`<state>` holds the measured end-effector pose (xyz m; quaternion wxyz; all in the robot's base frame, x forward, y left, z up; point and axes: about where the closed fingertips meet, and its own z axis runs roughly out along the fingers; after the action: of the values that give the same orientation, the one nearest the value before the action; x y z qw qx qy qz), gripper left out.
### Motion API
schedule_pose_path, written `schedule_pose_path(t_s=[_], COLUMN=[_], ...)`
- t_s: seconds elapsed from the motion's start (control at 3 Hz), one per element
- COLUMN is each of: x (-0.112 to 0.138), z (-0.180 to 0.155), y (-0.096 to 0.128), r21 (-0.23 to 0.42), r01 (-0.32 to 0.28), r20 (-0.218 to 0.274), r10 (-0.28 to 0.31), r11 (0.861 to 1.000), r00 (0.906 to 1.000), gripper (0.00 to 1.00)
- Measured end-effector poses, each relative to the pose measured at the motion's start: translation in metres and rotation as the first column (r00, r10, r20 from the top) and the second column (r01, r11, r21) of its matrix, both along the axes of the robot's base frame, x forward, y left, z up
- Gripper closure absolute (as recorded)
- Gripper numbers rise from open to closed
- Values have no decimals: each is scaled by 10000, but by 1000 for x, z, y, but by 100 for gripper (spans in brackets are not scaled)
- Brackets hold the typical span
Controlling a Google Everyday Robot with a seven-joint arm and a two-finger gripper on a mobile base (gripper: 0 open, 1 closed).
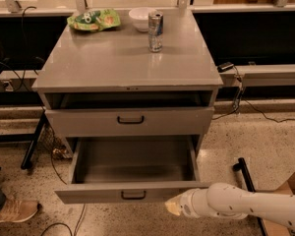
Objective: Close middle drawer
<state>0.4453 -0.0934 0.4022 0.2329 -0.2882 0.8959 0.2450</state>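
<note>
The middle drawer (132, 193) is a wide grey drawer with a small black bar handle. It stands pulled out of the grey cabinet (128, 63), and its deep grey inside is bare. My gripper (173, 208) sits at the end of a white arm that comes in from the lower right. It is at the right end of the drawer's front panel, touching or almost touching it. The upper drawer (130, 121) above it is slightly open.
On the cabinet top stand a can (155, 31), a white bowl (140, 17) and a green chip bag (93, 19). A person's shoe (12, 211) is at the lower left. Cables (54, 156) lie on the floor to the left. A black bar (246, 178) lies at the right.
</note>
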Motion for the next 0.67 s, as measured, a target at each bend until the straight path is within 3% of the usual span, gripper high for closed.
schedule_pose_path(t_s=[0.33,0.67], x=[36,39], z=[4,5], y=[8,8], r21=[-159,-184], r01=[-630,-681], r20=[781,878], r10=[641,694], r11=[9979,9975], r00=[9949,9937], gripper=[100,100])
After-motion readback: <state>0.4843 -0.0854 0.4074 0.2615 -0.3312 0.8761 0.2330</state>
